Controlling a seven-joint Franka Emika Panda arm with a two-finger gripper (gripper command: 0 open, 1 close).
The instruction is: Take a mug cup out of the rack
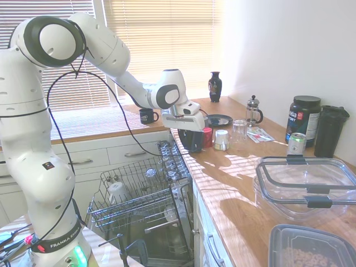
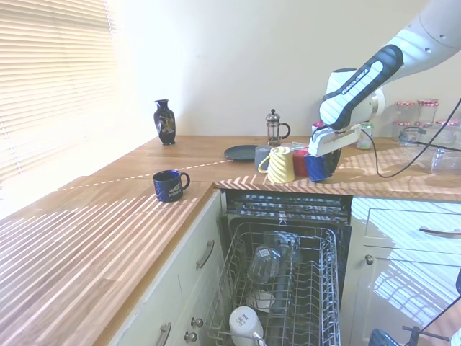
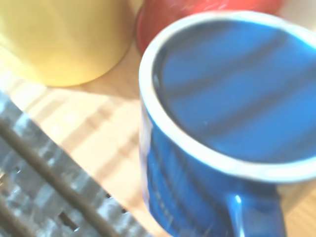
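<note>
**Now at the set-down stage: mug out of the rack, release pending**

Note that you find the pincer [image 2: 322, 160] over the wooden counter [image 1: 233, 178], with the mug cup [image 2: 320, 166] directly beneath it. The mug is dark blue and glossy, stands upright with its mouth facing up toward the wrist, and appears to rest on or hover just above the counter; you cannot confirm contact from either exterior view. The fingers are hidden behind the gripper body and the mug, so you cannot tell how far apart they stand or whether they clamp the rim.

Locate the neighbours relative to the pincer. In the wrist view, the red cup [image 3: 207, 7] sits just beside the mug cup, nearly touching it, and the yellow mug [image 3: 64, 39] stands near it on the same side. The rack [image 2: 288, 288] lies below and in front of the pincer, pulled out of the dishwasher, well apart from the mug. It contains a white mug [image 2: 247, 324] and several glasses.

Assess progress as follows. Extraction from the rack looks complete, since the mug is clear of the prongs and over the counter. Remaining steps, by judgement: confirm the mug is seated flat, release it, and lift straight up. Watch the red cup during withdrawal, because the clearance is tight.
</note>
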